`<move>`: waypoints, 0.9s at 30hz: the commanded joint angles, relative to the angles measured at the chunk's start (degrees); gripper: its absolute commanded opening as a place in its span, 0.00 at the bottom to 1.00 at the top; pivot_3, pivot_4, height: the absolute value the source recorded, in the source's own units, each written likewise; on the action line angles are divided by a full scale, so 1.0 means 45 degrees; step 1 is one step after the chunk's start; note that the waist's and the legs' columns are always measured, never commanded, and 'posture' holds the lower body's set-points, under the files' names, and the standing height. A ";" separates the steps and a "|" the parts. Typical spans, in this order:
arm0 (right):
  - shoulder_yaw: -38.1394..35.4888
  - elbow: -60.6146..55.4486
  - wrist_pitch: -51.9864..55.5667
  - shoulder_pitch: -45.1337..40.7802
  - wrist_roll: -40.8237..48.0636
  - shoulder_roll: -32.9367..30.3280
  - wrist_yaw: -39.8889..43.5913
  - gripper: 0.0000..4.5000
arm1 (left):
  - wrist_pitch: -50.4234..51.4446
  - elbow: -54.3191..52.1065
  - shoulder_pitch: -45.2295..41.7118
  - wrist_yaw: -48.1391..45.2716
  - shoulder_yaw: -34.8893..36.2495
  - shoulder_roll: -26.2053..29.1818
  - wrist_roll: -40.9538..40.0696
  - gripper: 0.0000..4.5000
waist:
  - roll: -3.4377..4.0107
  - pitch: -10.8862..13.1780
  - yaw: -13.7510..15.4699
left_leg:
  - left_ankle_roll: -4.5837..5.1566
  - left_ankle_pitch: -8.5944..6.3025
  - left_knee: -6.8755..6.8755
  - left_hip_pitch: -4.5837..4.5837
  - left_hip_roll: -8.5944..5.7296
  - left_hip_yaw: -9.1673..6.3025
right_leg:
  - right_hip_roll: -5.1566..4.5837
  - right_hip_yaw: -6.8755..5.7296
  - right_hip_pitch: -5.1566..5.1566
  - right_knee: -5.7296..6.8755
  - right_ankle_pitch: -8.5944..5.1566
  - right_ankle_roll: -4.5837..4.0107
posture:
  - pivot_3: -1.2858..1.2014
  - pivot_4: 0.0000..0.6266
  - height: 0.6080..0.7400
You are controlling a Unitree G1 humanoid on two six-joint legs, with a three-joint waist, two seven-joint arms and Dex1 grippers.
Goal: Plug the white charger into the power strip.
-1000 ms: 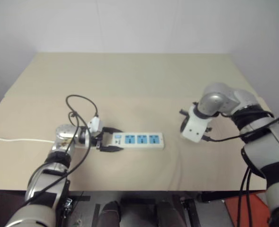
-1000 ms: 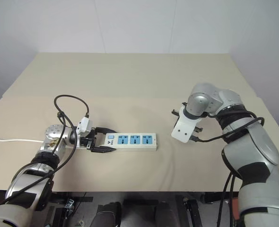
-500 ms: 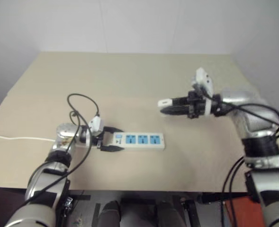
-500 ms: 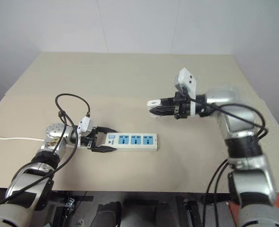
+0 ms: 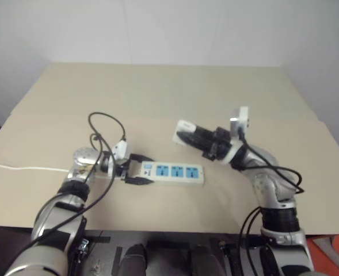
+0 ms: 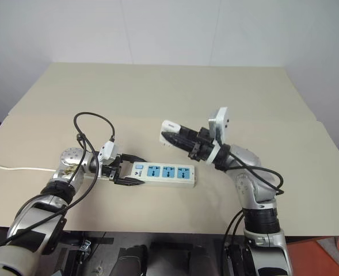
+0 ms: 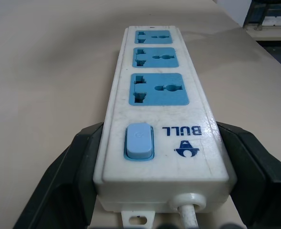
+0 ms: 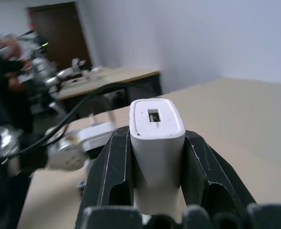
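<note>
The power strip (image 5: 172, 172) lies flat on the tan table, a long white bar with three blue sockets (image 7: 157, 89) and a blue switch. My left gripper (image 5: 136, 174) is shut on its cord end, one black finger (image 7: 68, 176) on each side. The white charger (image 6: 169, 126) is a small white block held in the air just behind the strip. My right gripper (image 6: 178, 137) is shut on it, pointing left. In the right wrist view the charger (image 8: 157, 133) stands between the black fingers (image 8: 114, 162), its slotted end face outward.
The strip's thin white cord (image 5: 19, 168) runs off the table's left edge. A black cable loop (image 5: 103, 123) arches above my left wrist. Bare table top (image 5: 157, 92) stretches behind both arms. Desks (image 8: 102, 76) show in the room behind my left arm.
My right arm has swung in from the right and turned its gripper leftward, bringing the charger close above the strip. The left gripper has kept its hold on the strip.
</note>
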 commanded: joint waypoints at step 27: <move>0.2112 0.4005 -0.2783 -0.1121 -0.2191 0.0176 0.1618 0.24 | 0.0302 -0.0628 0.0203 -0.0088 -0.0756 0.0014 -0.0698 0.73 | -0.0001 0.0000 -0.0008 | 0.0000 0.0000 0.0000 0.0004 0.0001 -0.0001 | 0.0001 -0.0001 0.0001 -0.0003 0.0000 0.0000 | 0.52 0.24 1.00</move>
